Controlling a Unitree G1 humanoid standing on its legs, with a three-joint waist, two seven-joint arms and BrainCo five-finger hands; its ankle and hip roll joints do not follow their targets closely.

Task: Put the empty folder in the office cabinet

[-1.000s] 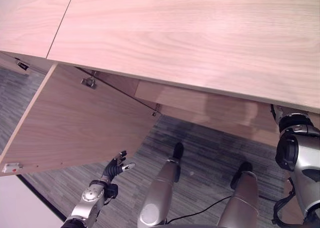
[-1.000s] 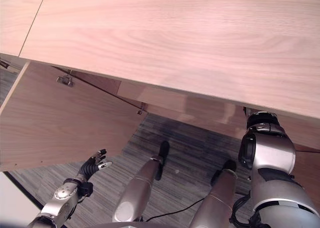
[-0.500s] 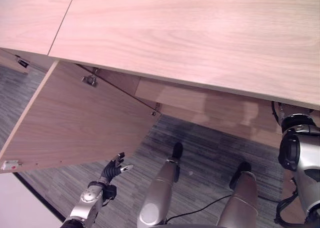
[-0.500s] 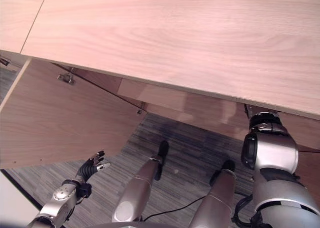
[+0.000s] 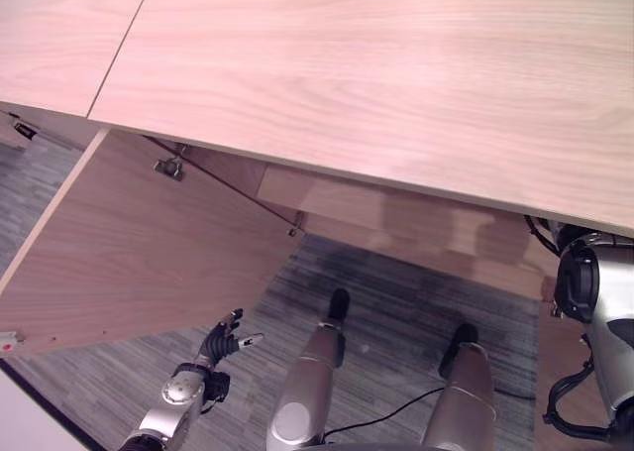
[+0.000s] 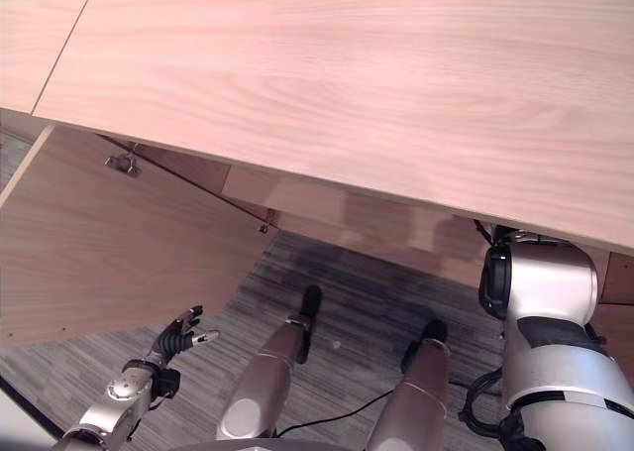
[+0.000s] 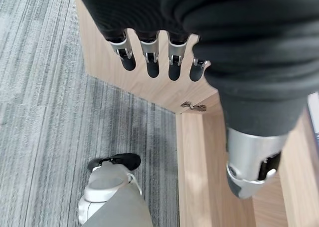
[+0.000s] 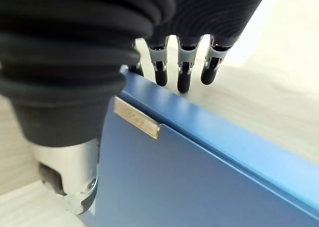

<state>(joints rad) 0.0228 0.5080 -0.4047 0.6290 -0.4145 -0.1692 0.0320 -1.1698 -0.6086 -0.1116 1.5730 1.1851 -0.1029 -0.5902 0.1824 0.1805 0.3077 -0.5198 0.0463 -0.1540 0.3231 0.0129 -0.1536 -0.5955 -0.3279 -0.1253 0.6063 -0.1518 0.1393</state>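
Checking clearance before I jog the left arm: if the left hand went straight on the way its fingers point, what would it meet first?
Probably the open cabinet door: the left hand, fingers straight, points at its wooden panel, just beyond the fingertips, though depth is unclear.

Right robot hand point(image 8: 182, 62) was under the counter point(image 5: 396, 64) in eye views, out of sight there. Blue folder point(image 8: 199, 177) ran off the wrist pic's edges, full shape n/a. Cabinet door point(image 5: 129, 243) was cut off at left edge.
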